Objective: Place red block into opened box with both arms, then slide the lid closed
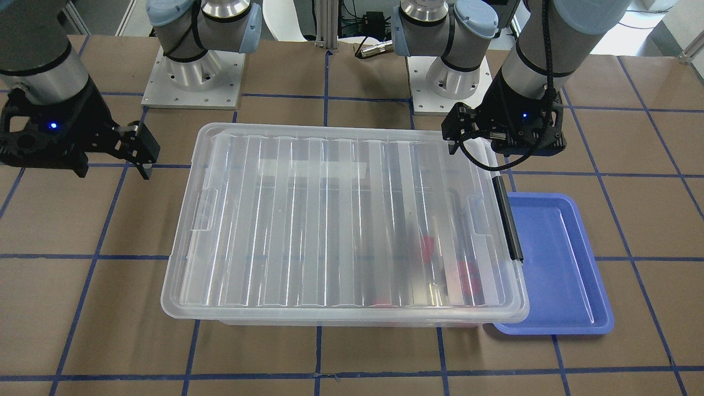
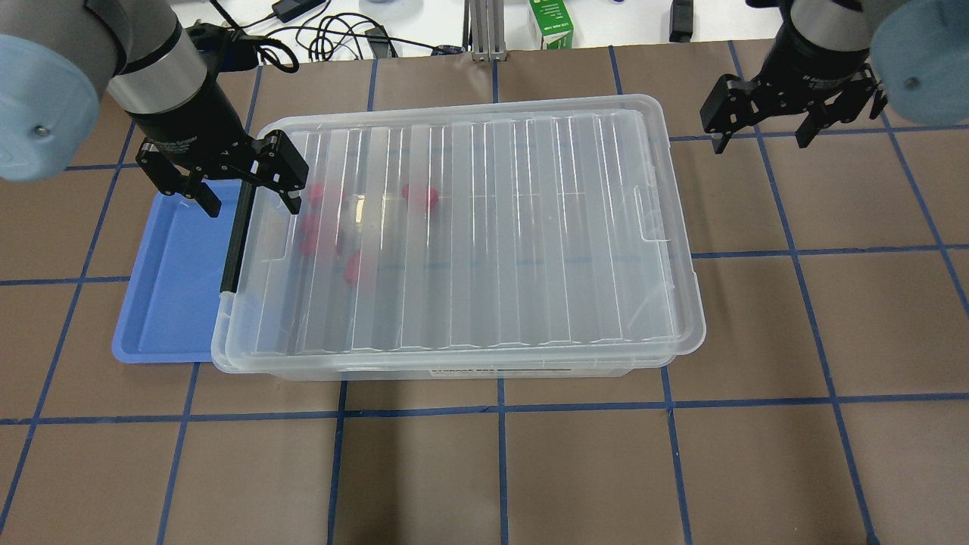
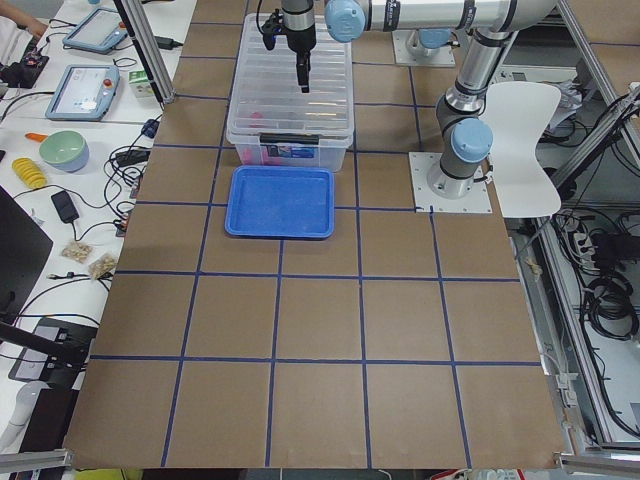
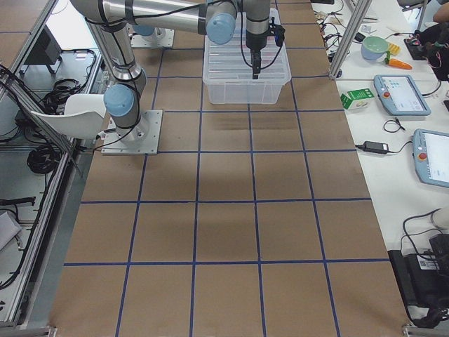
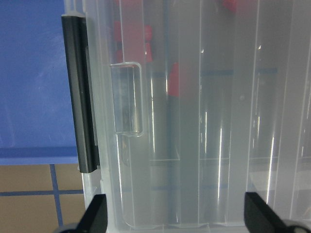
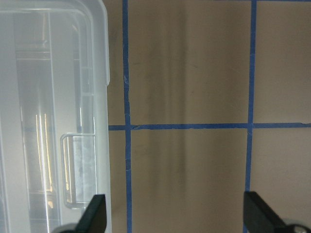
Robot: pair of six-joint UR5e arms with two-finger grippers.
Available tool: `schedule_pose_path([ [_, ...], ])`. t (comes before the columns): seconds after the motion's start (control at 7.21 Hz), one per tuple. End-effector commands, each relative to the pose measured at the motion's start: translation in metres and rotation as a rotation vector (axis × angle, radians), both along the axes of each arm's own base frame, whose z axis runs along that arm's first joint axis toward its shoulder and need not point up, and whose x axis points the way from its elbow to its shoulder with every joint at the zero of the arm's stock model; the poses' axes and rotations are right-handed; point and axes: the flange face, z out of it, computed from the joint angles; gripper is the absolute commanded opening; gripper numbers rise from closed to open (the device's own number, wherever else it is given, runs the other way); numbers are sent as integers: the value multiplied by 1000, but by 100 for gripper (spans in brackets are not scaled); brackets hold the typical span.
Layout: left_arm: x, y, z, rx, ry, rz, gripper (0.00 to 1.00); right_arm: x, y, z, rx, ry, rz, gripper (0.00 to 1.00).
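the left end effector (image 2: 253, 203) hangs raised above the box (image 2: 378, 369) at the short end that carries the black bar (image 2: 236, 235). its 2 fingers are spread wide with nothing between them. the left wrist view looks down past both fingertips onto the bar, the recess at the end of the lid (image 2: 492, 227) and blurred red shapes under the plastic. the right end effector (image 2: 762, 140) is also spread wide and empty. it hangs over bare tabletop (image 2: 530, 469) just beside the box's opposite short end, and its wrist view shows the box rim at 1 side and blue tape lines below.

the lid lies flat on the box and covers almost the whole opening, with its ridges running the short way. a narrow strip of box rim shows past the lid's edge at the black-bar end. the red block (image 2: 421, 196) is inside the box, seen blurred through the lid, in the half toward the black bar. more red pieces lie near it, closer to that end; how many i cannot tell.

a blue tray (image 2: 166, 288) lies on the tabletop just beside the black-bar end. the tabletop is brown paper crossed by blue tape lines. a green carton (image 2: 551, 23) and cables sit past its far edge.
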Motion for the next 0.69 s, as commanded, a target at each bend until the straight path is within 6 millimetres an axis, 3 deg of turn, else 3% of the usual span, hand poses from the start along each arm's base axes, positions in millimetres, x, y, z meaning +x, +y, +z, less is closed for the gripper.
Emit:
schedule_pose_path([
  [0.0,0,0,0,-1,-1,-1,100,4,13,35,-10,-8,-5,100],
  [0.14,0,0,0,-1,-1,-1,100,7,11,31,-3,-12,-5,100],
  [0.42,0,0,0,-1,0,-1,100,45,11,28,-8,-87,-142,100],
  [0.55,0,0,0,-2,0,-1,100,48,11,24,7,-83,-133,100],
])
